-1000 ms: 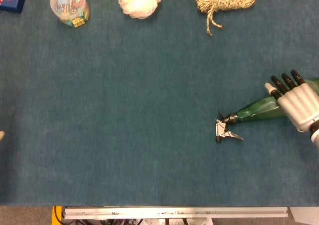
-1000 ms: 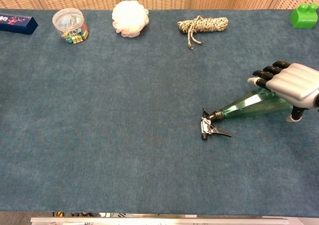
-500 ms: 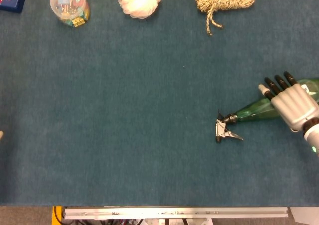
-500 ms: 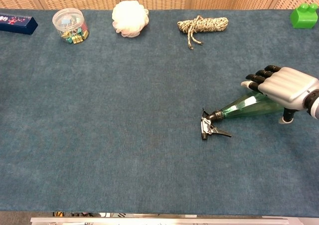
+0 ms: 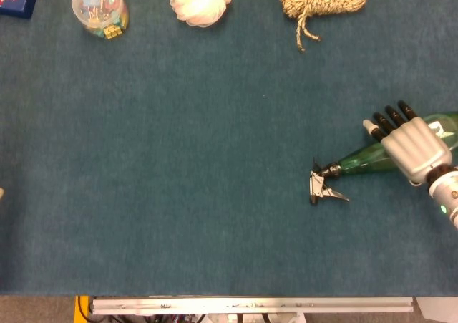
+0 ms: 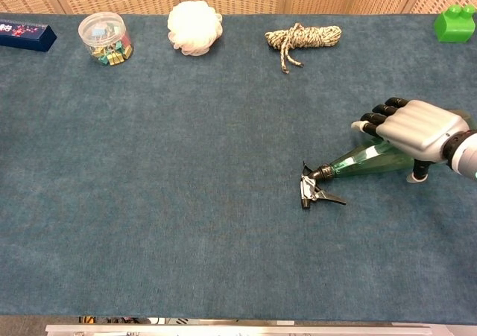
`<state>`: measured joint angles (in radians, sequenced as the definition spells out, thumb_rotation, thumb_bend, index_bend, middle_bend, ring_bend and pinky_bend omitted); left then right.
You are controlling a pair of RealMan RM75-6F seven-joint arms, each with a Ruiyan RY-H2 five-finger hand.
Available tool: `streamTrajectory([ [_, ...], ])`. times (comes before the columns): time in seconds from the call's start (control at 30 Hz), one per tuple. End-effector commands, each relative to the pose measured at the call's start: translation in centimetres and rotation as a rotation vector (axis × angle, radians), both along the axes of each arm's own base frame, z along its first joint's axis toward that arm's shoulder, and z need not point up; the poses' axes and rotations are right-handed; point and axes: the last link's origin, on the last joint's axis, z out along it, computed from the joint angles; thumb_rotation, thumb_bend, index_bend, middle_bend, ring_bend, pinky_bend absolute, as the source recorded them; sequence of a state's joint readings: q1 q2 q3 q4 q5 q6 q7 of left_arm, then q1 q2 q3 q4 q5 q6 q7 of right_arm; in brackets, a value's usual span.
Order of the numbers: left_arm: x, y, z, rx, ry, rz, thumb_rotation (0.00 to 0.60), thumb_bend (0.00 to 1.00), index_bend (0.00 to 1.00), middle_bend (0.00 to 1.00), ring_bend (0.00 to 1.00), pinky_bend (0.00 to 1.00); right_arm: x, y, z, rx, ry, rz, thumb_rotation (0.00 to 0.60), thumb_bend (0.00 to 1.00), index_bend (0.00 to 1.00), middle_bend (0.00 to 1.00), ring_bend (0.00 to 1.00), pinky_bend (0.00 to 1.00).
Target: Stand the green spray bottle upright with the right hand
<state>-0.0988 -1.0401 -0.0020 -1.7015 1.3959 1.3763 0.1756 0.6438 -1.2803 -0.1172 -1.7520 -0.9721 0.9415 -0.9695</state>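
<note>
Green spray bottle (image 5: 366,160) lies flat — right hand (image 5: 409,145) over it, fingers apart, no grip yet — grasp and uprighting remain.

text: none legible — dark blue box (image 6: 27,34) print and green spray bottle (image 5: 372,158) label too blurred

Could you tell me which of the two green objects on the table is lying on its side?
The green spray bottle under the right hand; the green block sits at the far corner.
</note>
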Motion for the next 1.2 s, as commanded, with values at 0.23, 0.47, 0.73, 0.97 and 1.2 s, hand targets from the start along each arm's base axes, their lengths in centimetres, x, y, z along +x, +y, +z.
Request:
streamTrajectory([
  [0.23, 0.00, -0.07, 0.05, 0.000, 0.000, -0.001, 0.600, 0.00, 0.27, 0.08, 0.00, 0.00, -0.11, -0.17, -0.24, 0.001, 0.005, -0.002, 0.600, 0.00, 0.06, 0.12, 0.01, 0.06],
  [0.47, 0.02, -0.12, 0.05, 0.000, 0.000, -0.002, 0.600, 0.00, 0.27, 0.08, 0.00, 0.00, -0.24, -0.33, -0.45, 0.000, 0.006, -0.006, 0.600, 0.00, 0.06, 0.14, 0.03, 0.06],
  [0.73, 0.01, -0.13, 0.05, 0.000, 0.000, 0.000, 0.600, 0.00, 0.27, 0.08, 0.00, 0.00, -0.24, -0.39, -0.57, -0.005, -0.002, -0.002, 0.600, 0.00, 0.08, 0.19, 0.08, 0.06],
  [0.97, 0.04, -0.17, 0.06, 0.001, 0.000, -0.001, 0.600, 0.00, 0.27, 0.08, 0.00, 0.00, -0.31, -0.37, -0.62, -0.008, -0.006, 0.001, 0.600, 0.00, 0.13, 0.24, 0.11, 0.06],
  [1.2, 0.01, -0.17, 0.07, 0.000, 0.000, 0.000, 0.600, 0.00, 0.27, 0.08, 0.00, 0.00, -0.37, -0.44, -0.75, -0.009, -0.008, 0.001, 0.600, 0.00, 0.15, 0.27, 0.14, 0.06],
])
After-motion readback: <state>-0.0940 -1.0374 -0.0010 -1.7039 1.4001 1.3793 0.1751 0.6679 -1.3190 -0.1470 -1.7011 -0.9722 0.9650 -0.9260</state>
